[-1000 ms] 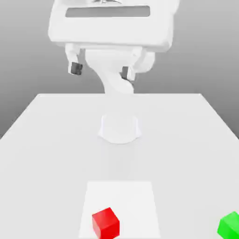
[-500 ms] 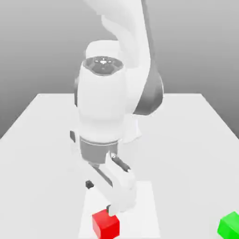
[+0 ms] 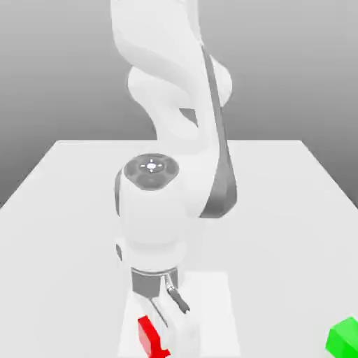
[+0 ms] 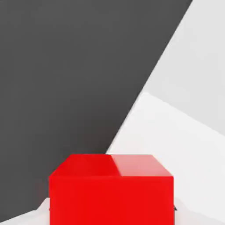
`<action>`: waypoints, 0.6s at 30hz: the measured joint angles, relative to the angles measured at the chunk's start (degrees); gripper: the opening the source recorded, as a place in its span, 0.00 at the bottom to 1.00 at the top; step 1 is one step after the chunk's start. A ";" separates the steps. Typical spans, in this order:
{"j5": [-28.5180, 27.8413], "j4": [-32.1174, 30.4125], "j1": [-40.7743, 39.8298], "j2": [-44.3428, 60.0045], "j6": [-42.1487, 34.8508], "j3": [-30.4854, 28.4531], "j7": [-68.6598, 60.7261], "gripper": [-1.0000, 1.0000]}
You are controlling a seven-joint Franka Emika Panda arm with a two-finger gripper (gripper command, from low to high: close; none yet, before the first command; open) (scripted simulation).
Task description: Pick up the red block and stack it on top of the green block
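The red block (image 3: 147, 335) sits on a lighter square patch (image 3: 215, 297) at the front of the white table (image 3: 70, 210). My gripper (image 3: 170, 344) has come down over it, and the white hand hides most of the cube in the exterior view. The hand view has the red block (image 4: 110, 193) very close and centred, with the jaws shut on its sides. The green block (image 3: 344, 336) stands apart at the front edge on the exterior view's right, well clear of the gripper.
The arm's white body (image 3: 164, 210) rises from the middle of the table and blocks the view of the area behind the red block. Bare tabletop lies between the patch and the green block.
The arm has swung down from high above the table onto the red block. The jaws were open and have shut on it. Neither block has shifted.
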 joint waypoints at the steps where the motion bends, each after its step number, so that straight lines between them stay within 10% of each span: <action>1: 0.50 0.15 0.41 -1.29 -1.60 0.73 -0.09 0.00; 13: -8.43 14.28 23.67 8.89 -7.29 9.02 16.69 0.00; 14: -9.49 14.93 24.95 10.56 -6.37 8.47 17.68 1.00; 18: -9.49 14.93 24.95 10.56 -6.37 8.47 17.68 1.00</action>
